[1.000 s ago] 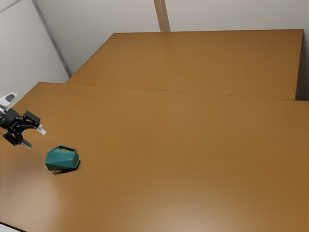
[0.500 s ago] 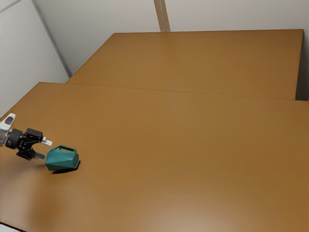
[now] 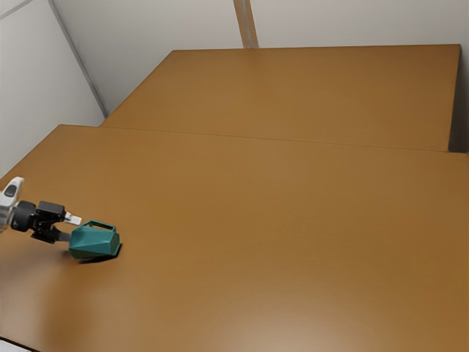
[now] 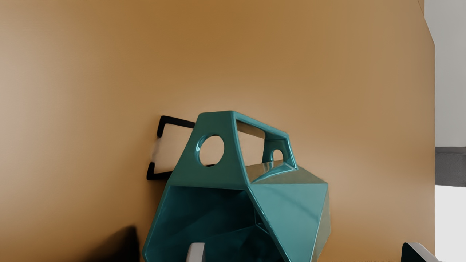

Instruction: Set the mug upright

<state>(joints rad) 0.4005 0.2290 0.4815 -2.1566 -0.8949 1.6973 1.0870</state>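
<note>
— Well, the exterior view first, and the gripper (image 3: 69,228) has crept in at the exterior view's left! Half a second ago it stood a touch farther back; a second ago it was up higher, well off the mug (image 3: 94,240).

— And the mug?

— Hasn't budged! On its side on the table (image 3: 242,220), near the exterior view's left edge, a dark shadow (image 3: 102,259) beneath. Mouth toward the gripper, base toward the exterior view's right, handle (image 3: 101,224) on top. The long axis runs from the gripper's side out to the exterior view's right.

— How close are those fingers?

— The lower fingertip (image 3: 64,237) is right at the mouth; contact, I can't tell. Behind it all, a raised brown panel (image 3: 308,95) and a pale wall (image 3: 146,59), both well away from the mug.

— Over to the wrist view, then!

— Lovely look, straight into the mouth! The handle arches over the body, a round hole at either end, and the base points away from the gripper.

— Is it holding anything?

— Not gripped at all: the fingers stand wide apart! One finger (image 4: 196,253) is in front of the open mouth; whether its tip is inside, I can't tell. The other finger (image 4: 411,253) is outside, clear of the body, so the mug's side wall stands between the two. And by the handle, a black angular outline (image 4: 176,120); what it is, I can't tell.
</note>
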